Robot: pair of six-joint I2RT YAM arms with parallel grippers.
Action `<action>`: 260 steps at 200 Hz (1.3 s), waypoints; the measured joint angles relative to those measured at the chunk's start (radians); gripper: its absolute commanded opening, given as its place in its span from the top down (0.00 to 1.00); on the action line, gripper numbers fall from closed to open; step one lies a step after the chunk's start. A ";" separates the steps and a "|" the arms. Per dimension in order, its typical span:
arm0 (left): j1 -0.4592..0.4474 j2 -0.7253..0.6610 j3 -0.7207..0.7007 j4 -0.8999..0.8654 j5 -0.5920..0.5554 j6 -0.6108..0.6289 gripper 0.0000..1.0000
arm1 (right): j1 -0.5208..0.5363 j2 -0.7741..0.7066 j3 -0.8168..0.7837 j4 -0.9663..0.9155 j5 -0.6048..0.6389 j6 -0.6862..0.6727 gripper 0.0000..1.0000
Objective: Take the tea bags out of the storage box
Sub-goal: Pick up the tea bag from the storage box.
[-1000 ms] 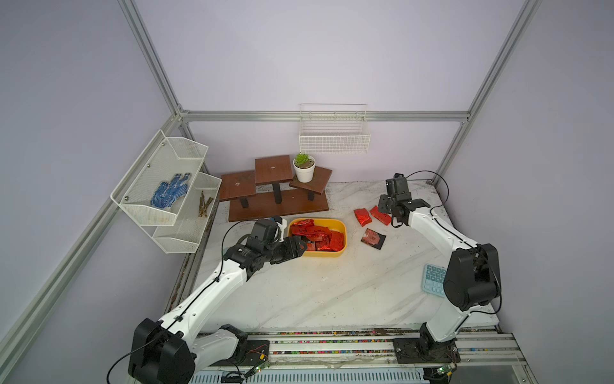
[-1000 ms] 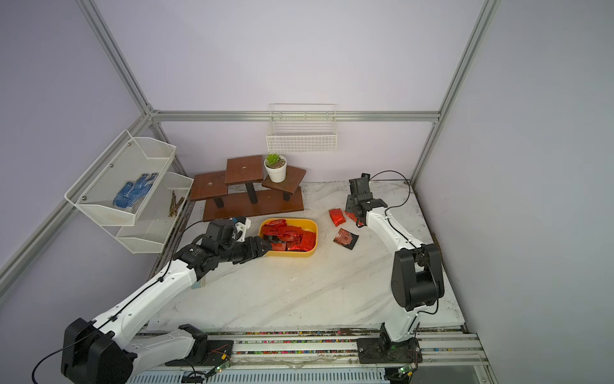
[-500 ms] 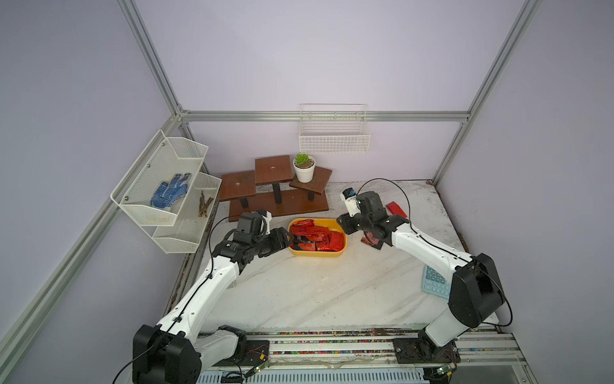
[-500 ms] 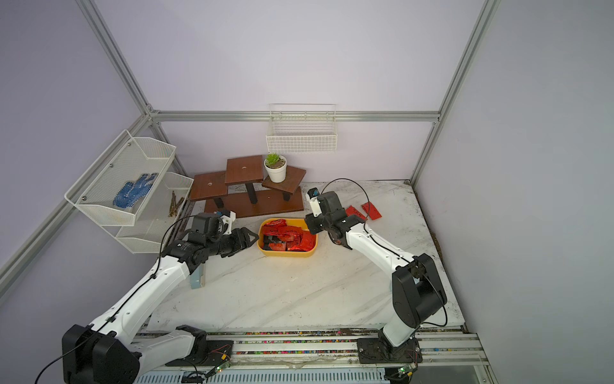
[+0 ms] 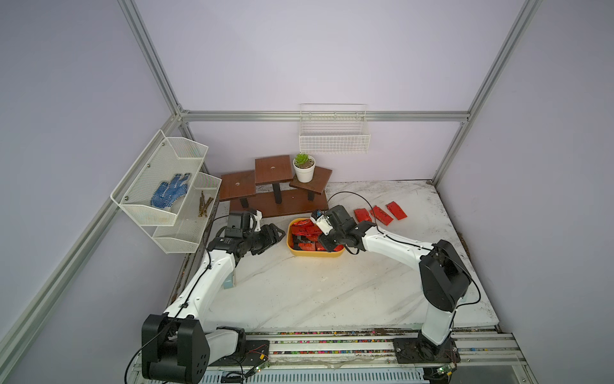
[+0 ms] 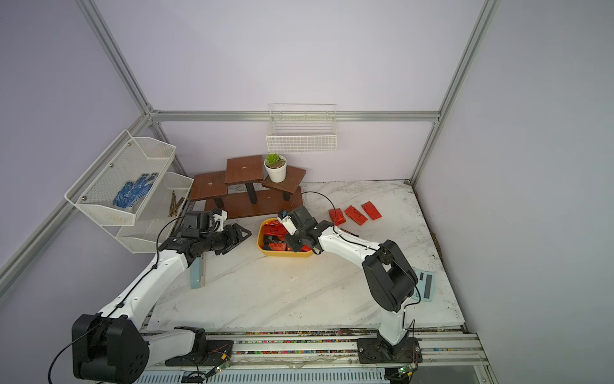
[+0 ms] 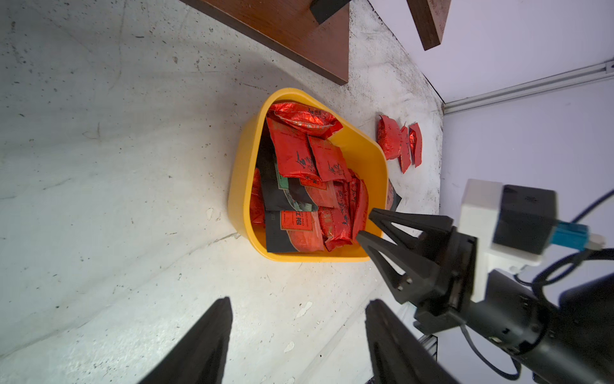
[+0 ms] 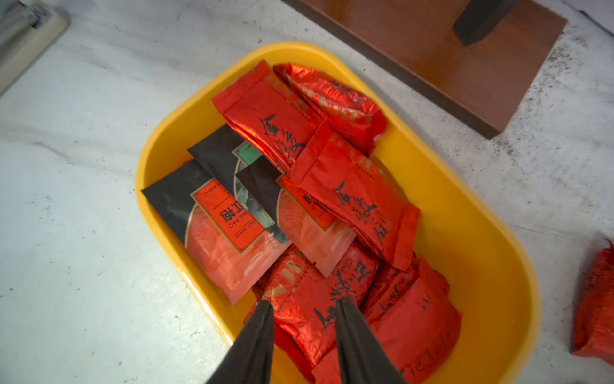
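Box (image 5: 314,255) rim: R gripper (image 8: 305,301) inside near wall; L gripper (image 7: 299,301) outside.

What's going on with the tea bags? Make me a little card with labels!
box: yellow box on the white table, in front of the brown steps
inside the box: many tea bags, shiny red ones and black ones
outside the box: three red tea bags in a row on the table
right jaws: partly open, tips at a red tea bag in the box, nothing lifted
left jaws: open, empty, beside the box
job: not finished
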 measured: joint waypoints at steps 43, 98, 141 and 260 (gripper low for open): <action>0.000 0.000 0.000 0.013 0.027 0.000 0.33 | 0.019 0.085 0.059 -0.013 0.100 -0.027 0.64; 0.001 -0.004 0.000 0.014 0.037 0.000 0.33 | 0.024 0.172 0.158 -0.017 0.197 -0.030 0.64; 0.001 -0.007 -0.010 0.021 0.042 0.000 0.33 | 0.027 0.225 0.204 -0.026 0.235 -0.034 0.65; 0.001 -0.024 -0.049 0.025 0.049 -0.011 0.33 | 0.031 0.247 0.217 -0.027 0.291 -0.032 1.00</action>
